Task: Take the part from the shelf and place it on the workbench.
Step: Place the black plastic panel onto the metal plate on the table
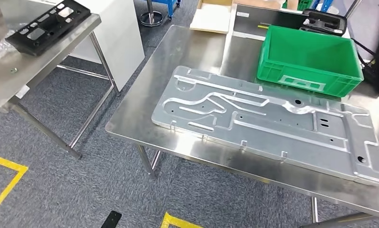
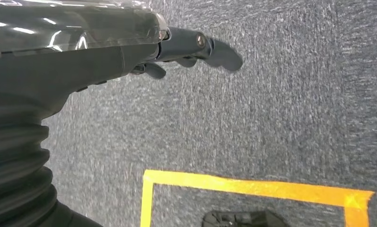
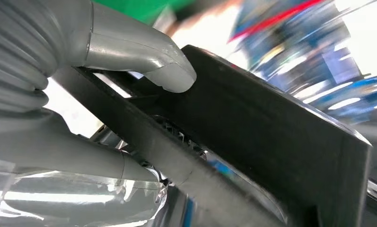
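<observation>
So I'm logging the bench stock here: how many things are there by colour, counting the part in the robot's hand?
Black parts: 2, one on the side table, one gripped by the right hand as black part
Green crate: 1
Silver plate: 1
Total: 4

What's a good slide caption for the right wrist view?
Right hand grips a black part, thumb pressed on its edge.

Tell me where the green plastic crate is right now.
In the head view, the green plastic crate sits at the far right of the steel workbench, just behind the large flat stamped metal panel.
</observation>
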Action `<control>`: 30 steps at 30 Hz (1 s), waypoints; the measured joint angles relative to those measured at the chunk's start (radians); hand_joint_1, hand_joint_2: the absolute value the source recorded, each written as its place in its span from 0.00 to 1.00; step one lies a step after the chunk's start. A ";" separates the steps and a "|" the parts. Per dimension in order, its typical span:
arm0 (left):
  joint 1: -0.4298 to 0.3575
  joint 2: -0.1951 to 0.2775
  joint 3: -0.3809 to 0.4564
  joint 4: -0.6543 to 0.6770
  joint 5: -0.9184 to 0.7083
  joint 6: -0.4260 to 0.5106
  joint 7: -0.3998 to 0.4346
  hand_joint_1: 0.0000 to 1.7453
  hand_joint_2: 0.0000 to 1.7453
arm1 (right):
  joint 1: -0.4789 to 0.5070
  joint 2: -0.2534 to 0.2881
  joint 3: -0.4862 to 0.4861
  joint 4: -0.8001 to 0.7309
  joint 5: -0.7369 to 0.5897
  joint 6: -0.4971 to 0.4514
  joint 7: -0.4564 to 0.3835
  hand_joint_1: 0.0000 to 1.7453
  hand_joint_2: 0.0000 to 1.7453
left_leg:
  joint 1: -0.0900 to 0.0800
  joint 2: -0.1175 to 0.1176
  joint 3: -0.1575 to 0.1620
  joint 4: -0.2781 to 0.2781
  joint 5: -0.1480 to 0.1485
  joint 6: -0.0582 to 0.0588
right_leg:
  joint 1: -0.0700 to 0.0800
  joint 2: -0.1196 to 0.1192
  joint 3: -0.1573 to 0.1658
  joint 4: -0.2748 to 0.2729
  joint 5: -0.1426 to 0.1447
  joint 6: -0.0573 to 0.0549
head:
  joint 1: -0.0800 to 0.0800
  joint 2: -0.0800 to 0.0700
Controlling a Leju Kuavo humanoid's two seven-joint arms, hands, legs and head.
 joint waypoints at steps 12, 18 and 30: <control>-0.009 0.002 -0.008 0.000 0.002 -0.005 -0.028 0.00 1.00 | -0.214 -0.070 0.310 0.411 0.440 -0.275 0.017 1.00 1.00 | 0.005 -0.008 0.008 -0.010 0.002 0.014 | -0.012 0.010 -0.054 0.051 0.021 0.024 | 0.000 0.000; -0.013 0.002 -0.015 0.000 0.003 -0.006 -0.035 0.00 1.00 | -0.204 -0.012 0.423 0.664 0.572 -0.444 0.073 1.00 1.00 | 0.004 -0.009 -0.003 0.011 -0.019 -0.016 | -0.007 0.015 -0.029 -0.005 0.029 -0.008 | 0.000 0.000; -0.006 0.012 -0.017 0.000 0.010 -0.014 -0.042 0.00 1.00 | -0.149 0.088 0.495 0.910 0.645 -0.491 0.146 1.00 1.00 | -0.014 -0.002 -0.024 -0.009 0.028 0.022 | 0.010 0.016 -0.022 -0.002 0.016 -0.019 | 0.000 0.000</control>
